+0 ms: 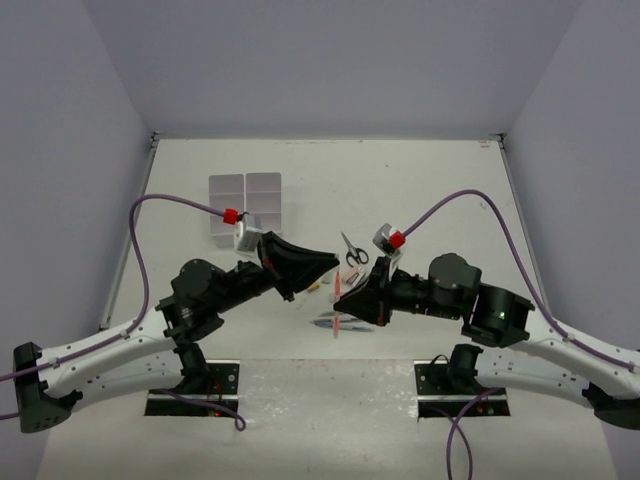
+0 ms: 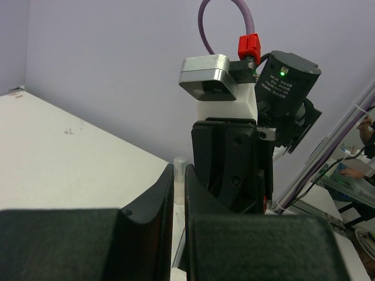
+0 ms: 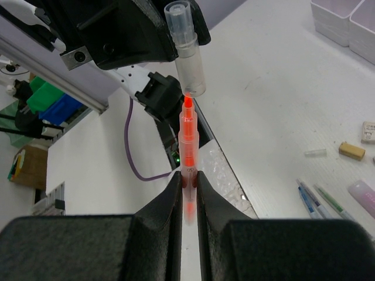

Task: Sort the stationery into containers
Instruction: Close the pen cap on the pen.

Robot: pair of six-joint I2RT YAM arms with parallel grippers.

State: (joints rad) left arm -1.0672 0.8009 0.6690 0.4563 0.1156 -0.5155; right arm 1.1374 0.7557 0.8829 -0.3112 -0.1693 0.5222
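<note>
Centrally, the marker [image 3: 188,146] stands upright above the near middle of the table [image 1: 420,190], pink-orange, with its bare tip pointing up. The right gripper [image 3: 188,175] has its jaws closed on the lower barrel. A clear cap [image 3: 186,52] hangs mouth down right over the tip; I cannot tell whether the two touch. The left gripper [image 2: 179,172] has its jaws closed on that cap, which shows as a clear tube between its fingers in the left wrist view. From above, the two grippers meet nose to nose, the left coming from the left and the right from the right.

On the table below them lie the pens [image 3: 310,199], side by side, with a purple marker [image 3: 364,196] just right of them in the right wrist view. Past these lie two erasers [image 3: 369,132], one white and one tan-pink, near each other, and a small clear tube [image 3: 315,152] beside the tan-pink one. The scissors [image 1: 353,250] lie just beyond the grippers. The tray [image 1: 245,205] sits farther left and toward the far side, well apart from the held marker.
</note>
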